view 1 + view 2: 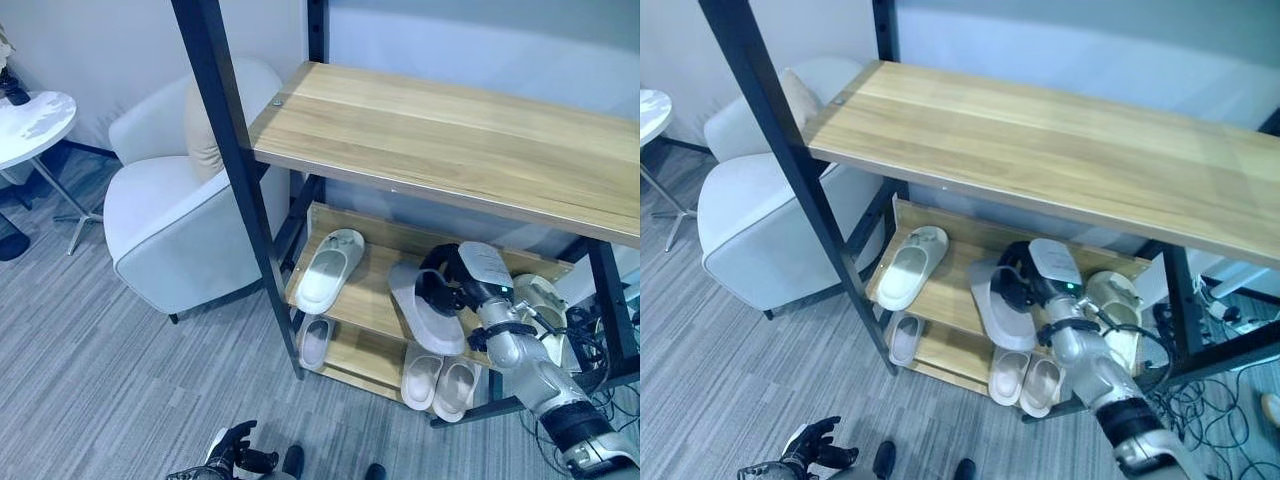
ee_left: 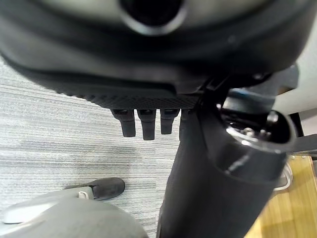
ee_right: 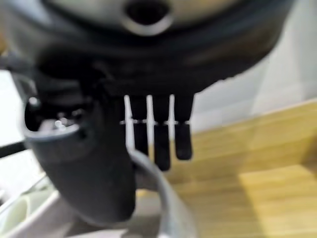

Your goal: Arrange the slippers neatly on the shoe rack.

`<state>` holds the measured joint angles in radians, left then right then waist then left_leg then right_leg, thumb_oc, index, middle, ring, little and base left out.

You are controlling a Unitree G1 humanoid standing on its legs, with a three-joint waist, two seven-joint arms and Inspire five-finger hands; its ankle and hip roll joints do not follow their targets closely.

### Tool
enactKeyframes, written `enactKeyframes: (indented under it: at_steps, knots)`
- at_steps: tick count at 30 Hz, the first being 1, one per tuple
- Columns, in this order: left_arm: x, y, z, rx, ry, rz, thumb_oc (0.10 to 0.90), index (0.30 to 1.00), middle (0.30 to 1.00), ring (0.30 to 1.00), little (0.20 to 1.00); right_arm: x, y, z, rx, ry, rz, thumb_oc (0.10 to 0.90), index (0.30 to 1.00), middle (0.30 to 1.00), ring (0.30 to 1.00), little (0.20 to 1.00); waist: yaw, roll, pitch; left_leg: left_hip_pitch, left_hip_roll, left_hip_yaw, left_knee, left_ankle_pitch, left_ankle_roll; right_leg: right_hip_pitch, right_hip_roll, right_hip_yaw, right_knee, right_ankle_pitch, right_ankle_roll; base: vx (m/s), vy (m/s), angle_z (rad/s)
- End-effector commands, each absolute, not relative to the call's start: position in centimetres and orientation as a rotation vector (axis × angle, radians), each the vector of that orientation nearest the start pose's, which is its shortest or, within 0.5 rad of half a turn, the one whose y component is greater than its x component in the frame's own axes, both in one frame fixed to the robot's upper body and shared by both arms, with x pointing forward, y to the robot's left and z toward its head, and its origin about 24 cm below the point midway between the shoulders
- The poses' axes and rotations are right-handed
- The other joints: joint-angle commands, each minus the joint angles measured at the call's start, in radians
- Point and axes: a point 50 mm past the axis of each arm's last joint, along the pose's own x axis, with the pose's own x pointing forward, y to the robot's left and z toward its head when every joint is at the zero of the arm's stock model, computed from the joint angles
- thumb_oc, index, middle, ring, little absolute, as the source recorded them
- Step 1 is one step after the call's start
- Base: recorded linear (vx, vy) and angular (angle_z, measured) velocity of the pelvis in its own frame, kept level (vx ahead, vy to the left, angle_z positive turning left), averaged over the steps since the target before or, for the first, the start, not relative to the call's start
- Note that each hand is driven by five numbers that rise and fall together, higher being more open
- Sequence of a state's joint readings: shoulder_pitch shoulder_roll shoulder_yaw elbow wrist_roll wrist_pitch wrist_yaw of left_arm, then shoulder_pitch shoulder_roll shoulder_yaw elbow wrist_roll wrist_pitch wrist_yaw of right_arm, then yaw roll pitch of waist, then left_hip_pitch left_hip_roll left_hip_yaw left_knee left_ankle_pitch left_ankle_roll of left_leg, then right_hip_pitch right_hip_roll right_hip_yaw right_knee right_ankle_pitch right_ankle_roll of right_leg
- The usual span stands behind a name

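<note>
A pale slipper lies heel-forward on the shoe rack's middle shelf, its heel hanging over the shelf edge. My right hand is shut on its toe end; in the right wrist view the fingers reach over the slipper's edge. Another slipper rests at the left of that shelf, and a third at its right end. On the bottom shelf lie one slipper at the left and a pair side by side. My left hand hangs low over the floor, fingers relaxed.
The rack's black front post slants down before the shelves, under a wide wooden top shelf. A white armchair stands left of the rack, a round white table farther left. Cables lie by the rack's right side.
</note>
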<state>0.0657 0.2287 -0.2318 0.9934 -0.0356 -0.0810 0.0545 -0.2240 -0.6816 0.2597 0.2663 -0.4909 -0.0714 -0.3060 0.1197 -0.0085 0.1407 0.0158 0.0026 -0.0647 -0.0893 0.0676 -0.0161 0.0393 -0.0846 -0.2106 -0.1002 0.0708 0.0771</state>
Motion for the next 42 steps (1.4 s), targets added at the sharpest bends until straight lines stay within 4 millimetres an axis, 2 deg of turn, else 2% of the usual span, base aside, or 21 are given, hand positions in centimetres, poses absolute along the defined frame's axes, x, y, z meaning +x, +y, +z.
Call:
enactKeyframes:
  at_steps: [1, 5, 6, 8, 9, 12, 15, 16, 17, 19, 20, 22, 27, 31, 34, 37, 38, 42]
  knots:
    - [10.1, 19.1, -15.9, 0.35, 1.061, -0.142, 0.8, 0.9, 0.9, 0.9, 0.9, 29.0, -24.3, 13.5, -1.189, -0.418, -0.134, 0.4, 0.3, 0.3, 0.3, 0.3, -0.015, 0.025, -0.047, 0.012, -0.026, -0.014, 0.002, -0.098, -0.001, 0.061, 0.015, 0.033, 0.017, -0.139, 0.028, -0.01, -0.034, -0.04]
    - [10.2, 18.8, -15.9, 0.346, 1.057, -0.151, 0.8, 0.9, 0.9, 0.9, 0.9, 27.7, -22.8, 14.6, -1.129, -0.516, -0.089, 0.4, 0.3, 0.3, 0.3, 0.3, -0.031, 0.037, -0.043, 0.019, -0.017, 0.006, 0.002, -0.1, -0.002, 0.056, 0.019, 0.054, 0.015, -0.135, 0.029, -0.01, -0.033, -0.15]
    - [10.0, 18.7, -16.0, 0.344, 1.059, -0.155, 0.8, 0.9, 0.9, 0.9, 0.9, 27.1, -21.9, 15.0, -1.099, -0.561, -0.053, 0.4, 0.3, 0.3, 0.3, 0.3, -0.04, 0.043, -0.04, 0.025, -0.012, 0.021, 0.002, -0.101, -0.002, 0.053, 0.022, 0.068, 0.014, -0.132, 0.03, -0.02, -0.035, -0.16]
    - [10.0, 18.6, -16.0, 0.342, 1.06, -0.156, 0.8, 0.9, 0.9, 0.9, 0.9, 26.8, -21.5, 15.0, -1.084, -0.573, -0.032, 0.4, 0.3, 0.3, 0.3, 0.3, -0.041, 0.046, -0.039, 0.026, -0.01, 0.028, 0.002, -0.102, -0.002, 0.052, 0.023, 0.075, 0.014, -0.132, 0.03, -0.03, -0.031, -0.23]
    - [10.0, 18.4, -16.0, 0.335, 1.055, -0.159, 0.8, 0.9, 0.9, 0.9, 0.9, 26.4, -20.4, 15.3, -1.034, -0.609, 0.011, 0.4, 0.3, 0.3, 0.3, 0.3, -0.049, 0.053, -0.033, 0.026, -0.005, 0.04, 0.002, -0.1, -0.003, 0.044, 0.025, 0.089, 0.014, -0.13, 0.03, -0.05, -0.038, -0.32]
    - [10.4, 18.2, -15.9, 0.323, 1.041, -0.159, 0.8, 0.9, 0.9, 0.9, 0.9, 25.8, -19.3, 15.0, -0.981, -0.624, 0.067, 0.4, 0.3, 0.3, 0.3, 0.3, -0.058, 0.063, -0.019, 0.023, -0.002, 0.052, 0.004, -0.097, -0.004, 0.033, 0.027, 0.099, 0.022, -0.129, 0.027, -0.07, -0.027, -0.37]
    - [10.8, 18.0, -15.7, 0.311, 1.025, -0.147, 0.8, 0.9, 0.9, 0.9, 0.9, 25.3, -18.8, 15.0, -0.952, -0.638, 0.086, 0.4, 0.3, 0.3, 0.3, 0.3, -0.065, 0.069, -0.003, 0.014, 0.0, 0.054, 0.012, -0.092, -0.004, 0.018, 0.027, 0.098, 0.05, -0.138, 0.022, -0.11, -0.021, -0.19]
    - [11.5, 18.0, -15.5, 0.301, 1.002, -0.122, 0.8, 0.9, 0.9, 0.9, 0.9, 24.7, -18.4, 15.0, -0.936, -0.653, 0.107, 0.4, 0.3, 0.3, 0.3, 0.3, -0.076, 0.078, 0.023, -0.003, 0.002, 0.052, 0.037, -0.095, -0.002, -0.012, 0.026, 0.1, 0.099, -0.153, 0.013, -0.11, -0.007, -0.09]
    - [11.6, 18.0, -15.5, 0.301, 1.002, -0.122, 0.8, 0.9, 0.9, 0.9, 0.9, 24.7, -18.4, 15.0, -0.937, -0.653, 0.107, 0.4, 0.3, 0.3, 0.3, 0.3, -0.077, 0.078, 0.023, -0.007, 0.002, 0.051, 0.041, -0.097, -0.002, -0.015, 0.026, 0.1, 0.103, -0.155, 0.013, -0.18, -0.016, -0.03]
    - [12.9, 17.8, -15.0, 0.293, 0.956, -0.103, 0.8, 0.9, 0.9, 0.9, 0.9, 24.3, -17.9, 15.1, -0.94, -0.676, 0.145, 0.4, 0.3, 0.3, 0.3, 0.3, -0.095, 0.083, 0.07, -0.069, 0.004, 0.06, 0.143, -0.121, -0.002, -0.074, 0.021, 0.102, 0.183, -0.169, 0.0, -0.21, -0.02, 0.01]
    - [13.0, 17.8, -15.0, 0.292, 0.955, -0.103, 0.8, 0.9, 0.9, 0.9, 0.9, 24.3, -17.9, 15.2, -0.94, -0.677, 0.145, 0.4, 0.3, 0.3, 0.3, 0.3, -0.095, 0.083, 0.068, -0.077, 0.004, 0.06, 0.151, -0.125, -0.002, -0.081, 0.021, 0.102, 0.189, -0.171, 0.0, -0.21, -0.021, 0.0]
    - [14.0, 17.9, -14.4, 0.29, 0.908, -0.096, 0.8, 0.9, 0.9, 0.9, 0.9, 24.0, -17.5, 14.8, -0.929, -0.67, 0.192, 0.4, 0.3, 0.3, 0.3, 0.3, -0.101, 0.082, 0.104, -0.14, 0.008, 0.075, 0.245, -0.146, -0.002, -0.145, 0.025, 0.108, 0.262, -0.18, -0.008, -0.21, -0.034, -0.05]
    - [16.1, 18.0, -13.4, 0.298, 0.831, -0.1, 0.8, 0.9, 0.9, 0.9, 0.9, 23.7, -17.2, 13.8, -0.942, -0.631, 0.271, 0.4, 0.3, 0.3, 0.3, 0.3, -0.108, 0.071, 0.143, -0.283, 0.016, 0.065, 0.412, -0.182, 0.004, -0.277, 0.019, 0.103, 0.427, -0.216, -0.019, -0.18, -0.037, -0.14]
    - [17.2, 17.8, -12.8, 0.299, 0.786, -0.107, 0.8, 0.9, 0.9, 0.9, 0.9, 24.1, -17.0, 13.3, -0.989, -0.619, 0.301, 0.4, 0.3, 0.3, 0.3, 0.3, -0.108, 0.068, 0.139, -0.384, 0.026, 0.047, 0.554, -0.232, 0.018, -0.368, 0.01, 0.092, 0.573, -0.276, -0.034, -0.1, -0.014, 0.05]
    - [18.1, 17.8, -12.3, 0.314, 0.763, -0.102, 0.8, 0.9, 0.9, 0.9, 0.9, 24.4, -16.6, 13.4, -0.997, -0.629, 0.314, 0.4, 0.3, 0.3, 0.3, 0.3, -0.1, 0.054, 0.148, -0.437, 0.031, 0.029, 0.679, -0.28, 0.035, -0.404, 0.007, 0.079, 0.672, -0.313, -0.048, -0.04, -0.001, 0.02]
    - [18.3, 17.9, -12.3, 0.31, 0.761, -0.094, 0.8, 0.9, 0.9, 0.9, 0.9, 24.5, -16.3, 13.3, -1.0, -0.625, 0.334, 0.4, 0.3, 0.3, 0.3, 0.3, -0.093, 0.047, 0.148, -0.442, 0.033, 0.018, 0.707, -0.297, 0.041, -0.409, 0.006, 0.066, 0.705, -0.331, -0.052, 0.02, -0.005, 0.02]
    - [18.3, 17.9, -12.3, 0.31, 0.766, -0.093, 0.8, 0.9, 0.9, 0.9, 0.9, 24.3, -16.0, 13.0, -0.986, -0.616, 0.355, 0.4, 0.3, 0.3, 0.3, 0.3, -0.087, 0.035, 0.143, -0.43, 0.033, 0.009, 0.706, -0.305, 0.043, -0.393, 0.006, 0.058, 0.694, -0.34, -0.054, 0.05, -0.014, 0.09]
    - [18.2, 17.9, -12.4, 0.315, 0.773, -0.098, 0.8, 0.9, 0.9, 0.9, 0.9, 23.9, -15.4, 12.9, -0.964, -0.624, 0.39, 0.4, 0.3, 0.3, 0.3, 0.3, -0.081, 0.018, 0.14, -0.402, 0.027, -0.003, 0.671, -0.301, 0.038, -0.356, 0.002, 0.041, 0.661, -0.335, -0.054, 0.06, -0.02, 0.11]
